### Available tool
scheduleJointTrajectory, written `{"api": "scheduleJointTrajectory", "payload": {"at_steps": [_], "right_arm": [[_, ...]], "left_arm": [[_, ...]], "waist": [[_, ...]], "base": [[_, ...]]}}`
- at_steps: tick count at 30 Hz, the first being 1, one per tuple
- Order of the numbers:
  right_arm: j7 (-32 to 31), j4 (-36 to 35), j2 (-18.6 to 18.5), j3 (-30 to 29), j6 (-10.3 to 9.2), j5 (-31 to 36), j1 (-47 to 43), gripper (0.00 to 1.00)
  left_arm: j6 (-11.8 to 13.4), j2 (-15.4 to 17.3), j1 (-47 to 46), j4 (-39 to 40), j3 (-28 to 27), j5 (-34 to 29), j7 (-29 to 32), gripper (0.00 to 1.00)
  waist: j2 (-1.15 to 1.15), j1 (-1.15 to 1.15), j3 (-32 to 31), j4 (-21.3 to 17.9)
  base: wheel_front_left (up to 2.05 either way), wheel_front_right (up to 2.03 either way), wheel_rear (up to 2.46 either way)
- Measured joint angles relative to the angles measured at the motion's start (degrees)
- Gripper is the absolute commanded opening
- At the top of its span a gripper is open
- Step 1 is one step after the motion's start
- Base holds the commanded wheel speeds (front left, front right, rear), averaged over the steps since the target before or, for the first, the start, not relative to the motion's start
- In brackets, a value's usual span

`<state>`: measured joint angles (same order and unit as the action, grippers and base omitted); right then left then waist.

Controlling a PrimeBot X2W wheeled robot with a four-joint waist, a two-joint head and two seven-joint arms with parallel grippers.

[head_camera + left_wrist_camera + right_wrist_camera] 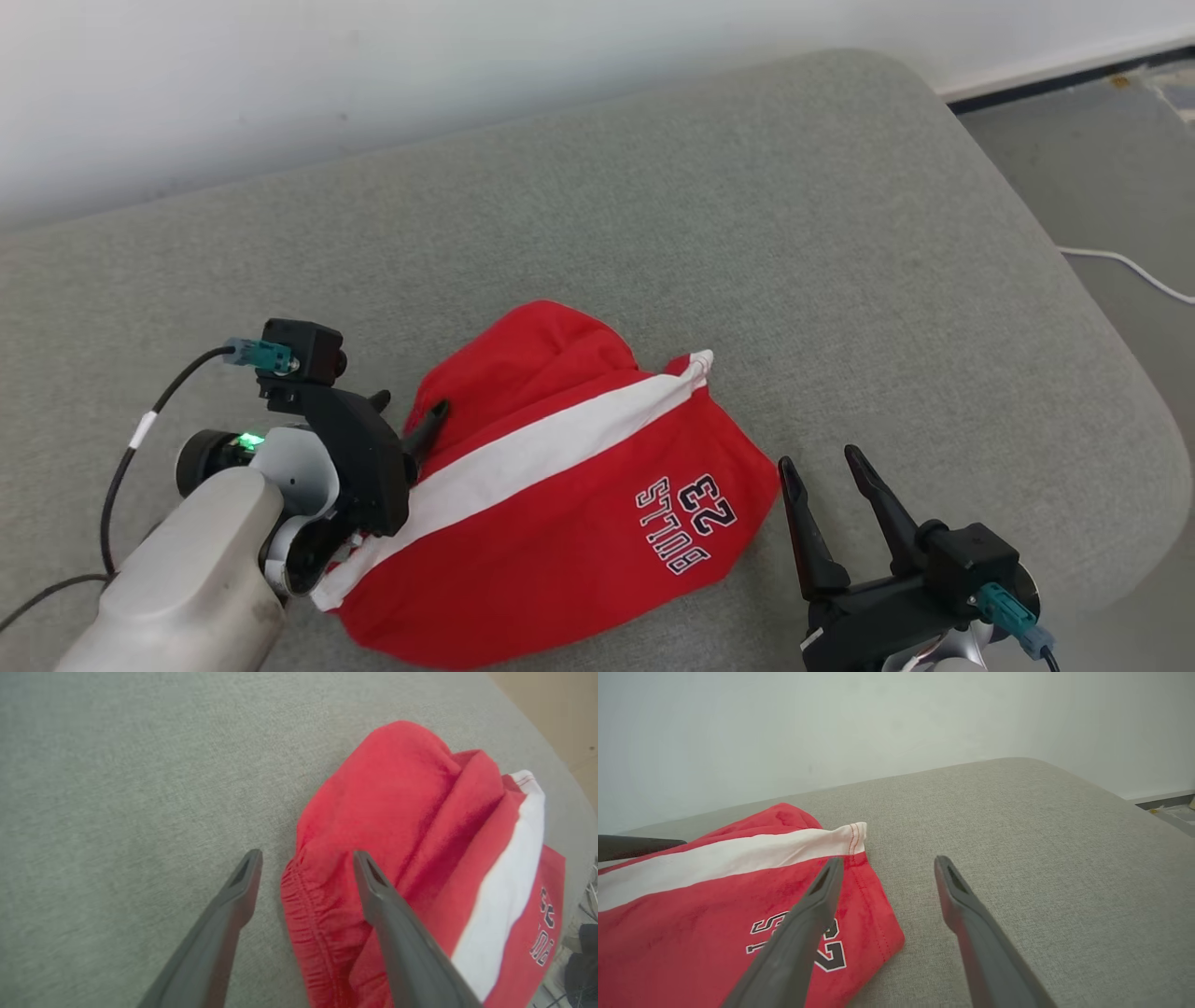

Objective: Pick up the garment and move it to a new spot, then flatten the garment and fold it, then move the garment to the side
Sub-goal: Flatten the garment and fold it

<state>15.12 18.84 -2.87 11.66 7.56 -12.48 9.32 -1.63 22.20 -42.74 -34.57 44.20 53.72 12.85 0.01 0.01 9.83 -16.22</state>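
Left claw [409, 404]: jaws apart, nothing held. Red shorts [560, 504] lie crumpled on the grey cushion [747, 233], directly at this claw's tips. In the left wrist view the claw [307, 855] straddles the shorts' [397, 812] gathered waistband edge, with one finger over red cloth and the other over bare cushion [117, 788]. Cannot tell whether a finger touches the cloth.

Right claw [818, 457]: jaws apart, empty. The shorts' printed corner sits just beside it, on its inner side, not touching. In the right wrist view the claw [888, 860] has the shorts [691, 914] to one side, white stripe and hem ahead of the nearer finger, and bare cushion [1041, 835] ahead of the other.

The shorts lie between the two claws. A white cable [1120, 261] lies on the floor well beyond the right claw.
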Motion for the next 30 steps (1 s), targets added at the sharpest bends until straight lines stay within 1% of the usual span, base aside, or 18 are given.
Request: {"api": "scheduleJointTrajectory", "payload": {"at_steps": [7,8,9,10,15,16,17,21,23,26,28,29,30], "right_arm": [[0.00,-0.34,0.01,-0.01,0.00,-0.51,0.16,1.00],[0.00,-0.35,0.01,0.00,0.00,-0.62,0.20,1.00],[0.00,-0.38,0.01,0.02,0.00,-0.65,0.24,1.00],[0.00,-0.45,0.01,0.02,0.00,-0.71,0.30,1.00],[0.00,-0.56,0.02,0.05,0.00,-0.89,0.42,1.00],[0.00,-0.56,0.02,0.05,0.00,-0.89,0.42,1.00],[0.00,-0.53,0.02,0.00,0.00,-0.89,0.42,1.00],[0.00,-0.35,0.02,-0.07,0.00,-0.86,0.41,1.00],[0.00,-0.22,0.02,0.07,0.00,-0.71,0.41,1.00],[0.00,-0.05,0.02,0.30,0.00,-0.58,0.41,1.00],[0.00,0.03,0.02,0.48,0.00,-0.53,0.41,1.00],[0.00,0.05,0.02,0.57,0.00,-0.51,0.41,1.00],[0.00,0.09,0.02,0.63,0.00,-0.46,0.40,1.00]], "left_arm": [[-0.71,-2.35,-0.74,-4.74,-0.15,2.76,3.02,1.00],[-0.92,-2.50,-0.97,-5.03,-0.11,2.86,3.24,0.78],[-0.94,-2.61,-1.29,-5.25,-0.10,2.80,2.88,0.05],[-0.88,-2.75,-1.53,-5.48,-0.23,2.64,1.97,0.00],[0.78,-2.63,-3.74,-6.22,-1.65,-0.52,-7.33,0.00],[0.78,-2.63,-3.74,-6.22,-1.65,-0.52,-7.33,0.00],[1.20,-2.64,-4.27,-6.30,-1.99,-1.05,-9.32,0.00],[1.60,-2.50,-6.14,-6.75,-2.56,-3.41,-15.85,0.00],[1.82,-2.08,-7.05,-7.25,-2.70,-4.57,-18.48,0.00],[3.57,-1.16,-8.49,-8.39,-3.07,-6.34,-22.37,0.00],[4.43,-0.64,-9.29,-9.37,-3.58,-7.24,-23.69,0.00],[4.44,-0.59,-9.44,-9.91,-3.57,-7.24,-23.72,0.00],[4.26,-0.67,-9.43,-10.50,-3.49,-7.23,-23.70,0.32]], "waist": [[0.00,0.00,2.08,-1.85],[0.00,0.00,2.18,-1.92],[0.00,0.00,2.22,-1.89],[0.00,0.00,2.21,-1.81],[0.00,0.00,2.08,-1.25],[0.00,0.00,2.08,-1.25],[0.00,0.00,2.02,-1.13],[0.00,0.00,1.67,-0.65],[0.00,0.00,1.41,-0.50],[0.00,0.00,1.00,-0.46],[0.00,0.00,0.84,-0.54],[0.00,0.00,0.77,-0.59],[0.00,0.00,0.70,-0.64]], "base": [[0.00,0.00,0.00],[0.00,0.00,0.00],[0.00,0.00,0.00],[0.00,0.00,0.00],[0.00,0.00,0.00],[0.00,0.00,0.00],[0.00,0.00,0.00],[0.00,0.00,0.00],[0.00,0.00,0.00],[0.00,0.00,0.00],[0.00,0.00,0.00],[0.00,0.00,0.00],[0.00,0.00,0.00]]}}
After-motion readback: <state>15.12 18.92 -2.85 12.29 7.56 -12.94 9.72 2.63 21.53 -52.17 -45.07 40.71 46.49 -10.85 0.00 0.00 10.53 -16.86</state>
